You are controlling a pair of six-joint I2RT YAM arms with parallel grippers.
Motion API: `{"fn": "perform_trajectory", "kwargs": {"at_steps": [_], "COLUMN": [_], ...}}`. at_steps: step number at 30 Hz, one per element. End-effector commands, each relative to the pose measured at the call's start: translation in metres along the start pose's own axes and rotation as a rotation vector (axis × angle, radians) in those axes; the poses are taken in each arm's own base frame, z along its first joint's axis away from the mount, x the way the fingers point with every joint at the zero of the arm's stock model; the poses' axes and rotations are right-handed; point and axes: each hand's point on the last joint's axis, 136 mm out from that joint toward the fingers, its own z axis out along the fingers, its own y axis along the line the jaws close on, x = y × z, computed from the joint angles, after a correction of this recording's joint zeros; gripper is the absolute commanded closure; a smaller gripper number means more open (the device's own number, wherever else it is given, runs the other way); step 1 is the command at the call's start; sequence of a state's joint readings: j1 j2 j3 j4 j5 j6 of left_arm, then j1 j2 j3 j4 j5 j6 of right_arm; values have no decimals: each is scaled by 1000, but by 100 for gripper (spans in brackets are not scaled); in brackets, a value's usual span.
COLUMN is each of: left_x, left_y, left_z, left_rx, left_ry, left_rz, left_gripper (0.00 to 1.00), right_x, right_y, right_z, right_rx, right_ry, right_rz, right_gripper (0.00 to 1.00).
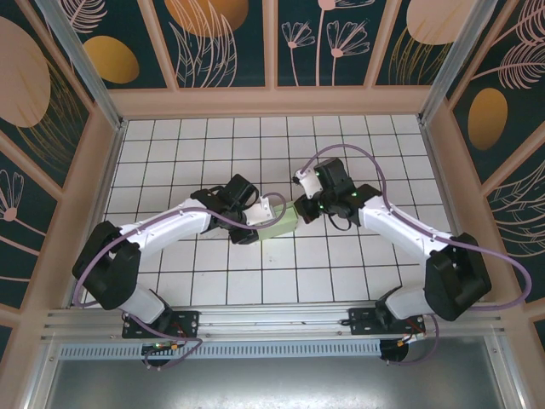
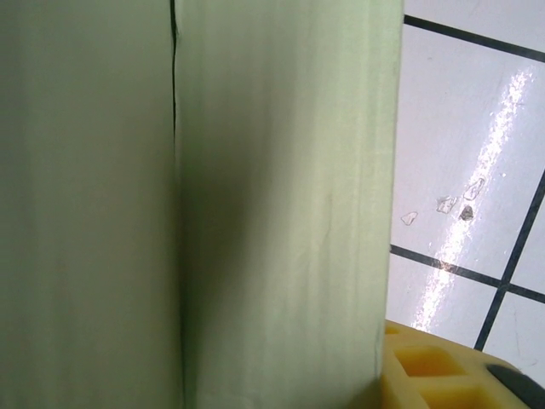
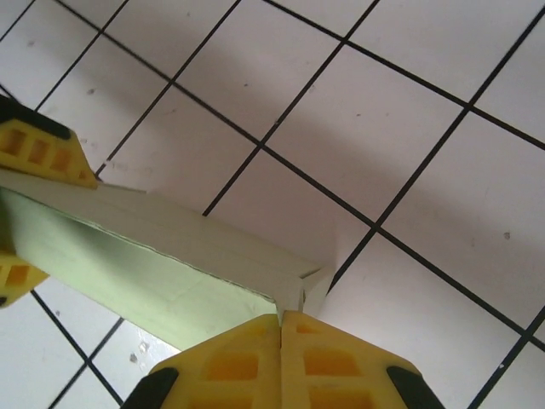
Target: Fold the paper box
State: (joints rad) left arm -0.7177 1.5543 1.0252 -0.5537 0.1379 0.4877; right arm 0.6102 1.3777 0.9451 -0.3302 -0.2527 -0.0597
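Observation:
The paper box (image 1: 279, 221) is a pale mint-green folded card, held just above the tiled floor between both arms. My left gripper (image 1: 255, 223) is part open around its left end. In the right wrist view its yellow fingers (image 3: 43, 153) sit above and below that end. My right gripper (image 3: 281, 319) is shut, pinching a thin end flap at the corner of the paper box (image 3: 170, 264). From the left wrist, the paper box (image 2: 281, 170) stands very close, a seam running down it. One yellow finger (image 2: 434, 371) shows at its lower right edge; the other is hidden.
White floor tiles (image 1: 341, 264) with dark grout lines lie under the arms. Wooden walls (image 1: 272, 102) with patterned panels enclose the floor on three sides. A metal rail (image 1: 272, 319) runs along the near edge by the arm bases.

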Motion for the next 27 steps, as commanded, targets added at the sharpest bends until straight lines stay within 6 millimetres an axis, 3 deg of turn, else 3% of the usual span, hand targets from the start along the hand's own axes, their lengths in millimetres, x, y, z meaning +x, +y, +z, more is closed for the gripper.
{"fn": "perform_trajectory", "kwargs": {"at_steps": [1,9,22,27], "left_x": [-12,-12,-14,-21], "left_y": [4,5,5,6], "left_z": [6,10,8,4], "left_rx": [-4,4,4,4], "left_ry": [-27,-8,-18,-48], "left_rz": [-11,-33,-45,-60], "left_gripper": [57,57,53,42], "right_x": [-14,-5,15,13], "right_y": [10,8,4,3], "right_z": [-4,-8,-6,-8], "right_rx": [-7,9,28,46], "right_ry": [-120,-181,-213,-228], "right_rz": [121,220,160,156], "right_gripper": [100,100,100,100]}}
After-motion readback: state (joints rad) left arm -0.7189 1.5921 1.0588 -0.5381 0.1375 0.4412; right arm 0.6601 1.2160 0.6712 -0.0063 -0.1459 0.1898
